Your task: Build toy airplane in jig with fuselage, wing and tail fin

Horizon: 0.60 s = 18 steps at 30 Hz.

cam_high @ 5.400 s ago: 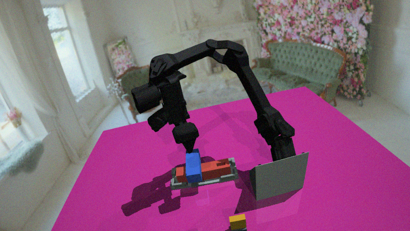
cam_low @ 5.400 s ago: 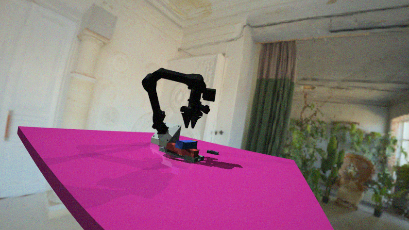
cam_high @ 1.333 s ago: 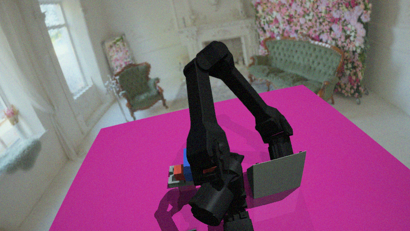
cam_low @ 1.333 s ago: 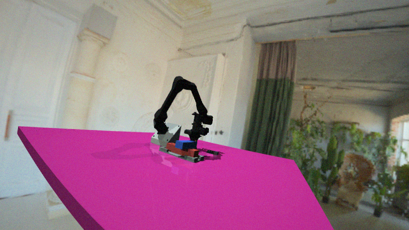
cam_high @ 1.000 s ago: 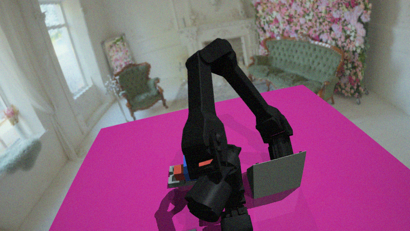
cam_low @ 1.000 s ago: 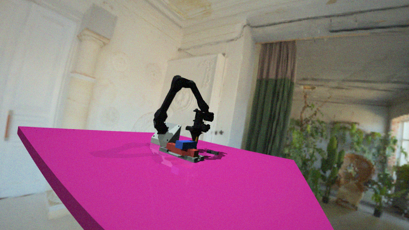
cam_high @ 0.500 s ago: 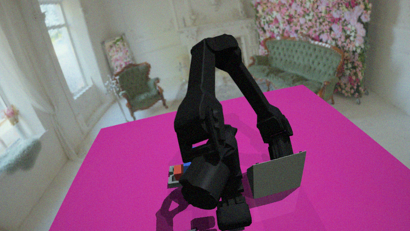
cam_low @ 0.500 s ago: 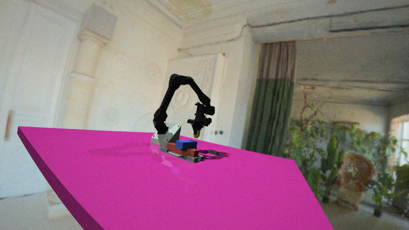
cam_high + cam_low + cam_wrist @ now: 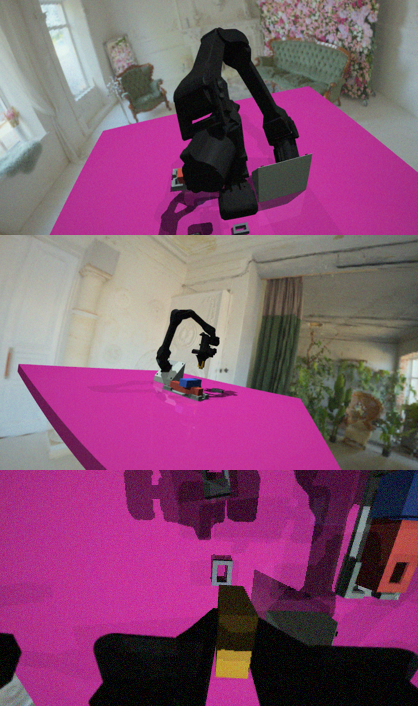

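Note:
The red fuselage (image 9: 179, 176) (image 9: 196, 391) (image 9: 402, 545) lies in the grey cradle (image 9: 196, 397) (image 9: 176, 186). The blue wing (image 9: 189, 382) (image 9: 395, 495) sits across the top of the fuselage; its tab is hidden. An empty dark socket (image 9: 399, 572) shows in the fuselage's top near one end. My gripper (image 9: 201, 361) (image 9: 229, 614) is shut on the yellow tail fin (image 9: 201, 366) (image 9: 233, 665), which points down from the fingers. It is in the air, above and beside the cradle. In the top view the fingertips and fin are hidden.
A small grey rectangular frame (image 9: 214, 572) (image 9: 241, 232) lies on the magenta table (image 9: 146, 421) below the gripper. Another grey holder (image 9: 217, 491) lies past it. The grey base bracket (image 9: 283, 178) (image 9: 305, 627) stands near the cradle.

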{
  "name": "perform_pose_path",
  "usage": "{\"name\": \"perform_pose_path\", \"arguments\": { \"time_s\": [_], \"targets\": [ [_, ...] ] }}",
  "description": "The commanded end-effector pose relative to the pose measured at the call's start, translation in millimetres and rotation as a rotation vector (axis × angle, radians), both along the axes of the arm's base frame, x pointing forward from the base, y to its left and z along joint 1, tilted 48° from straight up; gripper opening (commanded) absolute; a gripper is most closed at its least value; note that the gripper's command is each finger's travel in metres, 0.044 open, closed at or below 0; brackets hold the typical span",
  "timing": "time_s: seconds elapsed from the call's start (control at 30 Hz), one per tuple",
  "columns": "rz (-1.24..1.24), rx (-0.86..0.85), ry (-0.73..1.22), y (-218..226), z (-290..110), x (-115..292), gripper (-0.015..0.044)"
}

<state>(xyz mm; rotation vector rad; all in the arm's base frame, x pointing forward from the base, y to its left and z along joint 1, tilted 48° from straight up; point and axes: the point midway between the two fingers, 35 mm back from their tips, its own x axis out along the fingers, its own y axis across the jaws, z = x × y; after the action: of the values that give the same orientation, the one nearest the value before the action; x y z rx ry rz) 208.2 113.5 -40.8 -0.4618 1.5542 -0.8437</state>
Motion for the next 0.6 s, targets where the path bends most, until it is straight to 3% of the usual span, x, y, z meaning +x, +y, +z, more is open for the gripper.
{"name": "perform_pose_path", "arguments": {
  "time_s": [0.0, 0.57],
  "targets": [
    [-0.003, 0.012, -0.012, 8.0, 7.3, 1.6, 0.0000],
    [0.006, 0.037, -0.003, -22.7, 35.2, 13.2, 0.0000]
  ]
}}
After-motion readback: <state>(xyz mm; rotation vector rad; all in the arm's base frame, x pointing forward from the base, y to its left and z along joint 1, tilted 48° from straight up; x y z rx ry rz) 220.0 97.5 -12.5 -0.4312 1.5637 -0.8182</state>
